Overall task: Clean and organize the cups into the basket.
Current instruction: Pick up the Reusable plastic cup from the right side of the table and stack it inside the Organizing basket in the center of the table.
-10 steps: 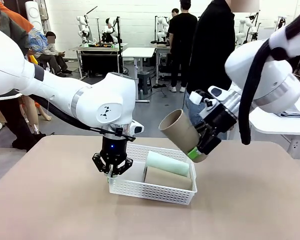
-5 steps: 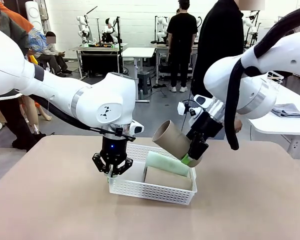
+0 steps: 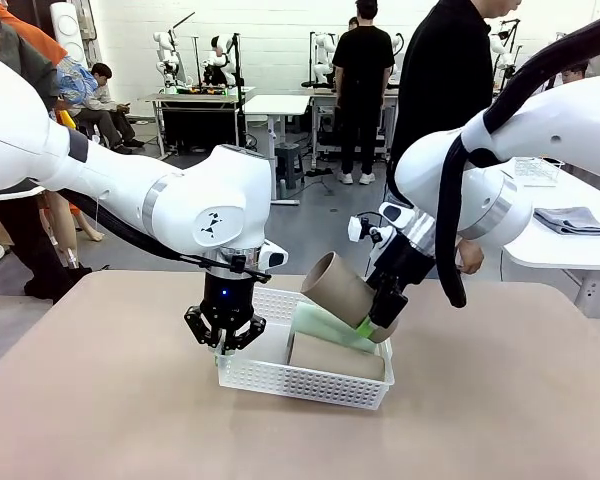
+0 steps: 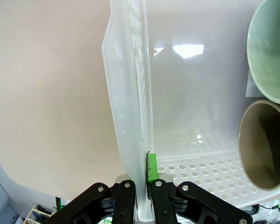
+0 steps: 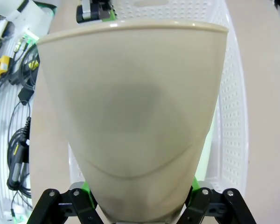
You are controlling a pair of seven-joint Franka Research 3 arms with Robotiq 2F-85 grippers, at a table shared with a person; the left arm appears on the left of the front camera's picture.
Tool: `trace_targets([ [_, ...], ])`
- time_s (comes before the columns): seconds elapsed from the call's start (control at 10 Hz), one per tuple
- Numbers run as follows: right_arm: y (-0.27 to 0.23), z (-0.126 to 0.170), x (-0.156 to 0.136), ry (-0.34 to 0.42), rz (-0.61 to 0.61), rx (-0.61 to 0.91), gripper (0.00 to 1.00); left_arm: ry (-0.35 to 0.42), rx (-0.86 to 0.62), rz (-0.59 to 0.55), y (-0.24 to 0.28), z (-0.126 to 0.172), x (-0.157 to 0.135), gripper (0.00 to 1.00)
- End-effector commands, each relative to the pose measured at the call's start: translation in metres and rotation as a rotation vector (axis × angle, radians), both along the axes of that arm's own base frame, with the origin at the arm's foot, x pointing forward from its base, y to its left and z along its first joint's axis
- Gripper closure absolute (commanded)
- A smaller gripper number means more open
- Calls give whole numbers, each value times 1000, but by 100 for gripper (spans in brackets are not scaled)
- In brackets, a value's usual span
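Your left pincer (image 3: 225, 342) clamps basket (image 3: 298, 381) rim, guessing to steady it. Right pincer (image 3: 377, 318) grips tan cup (image 3: 338, 288) by base, tilted just above mint cup (image 3: 323, 326) and other tan cup (image 3: 335, 357) lying inside basket.

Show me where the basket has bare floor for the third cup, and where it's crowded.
Bare floor: the basket's left part, between the wall the left gripper pinches and the mouths of the mint cup and lying tan cup. Crowded: the right part, where those two lie side by side under the held tan cup in the right gripper.
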State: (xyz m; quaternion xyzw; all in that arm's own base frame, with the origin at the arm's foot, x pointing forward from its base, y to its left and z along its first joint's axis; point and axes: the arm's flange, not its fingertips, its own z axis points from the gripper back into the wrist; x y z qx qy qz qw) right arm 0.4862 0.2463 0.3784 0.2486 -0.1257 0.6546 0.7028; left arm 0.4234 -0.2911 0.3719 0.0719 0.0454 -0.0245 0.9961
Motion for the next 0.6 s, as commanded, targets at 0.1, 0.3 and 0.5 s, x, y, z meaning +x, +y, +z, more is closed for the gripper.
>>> trace_targets([
  [0.1,10,-9,5,1,-15,-53,22,1,5,-12,1,-2,-1,100],
  [0.3,13,-14,4,-1,-4,-58,22,1,5,-12,1,-2,-1,100],
  [0.5,14,-13,4,-4,3,-60,22,1,5,-12,1,-2,-1,100],
])
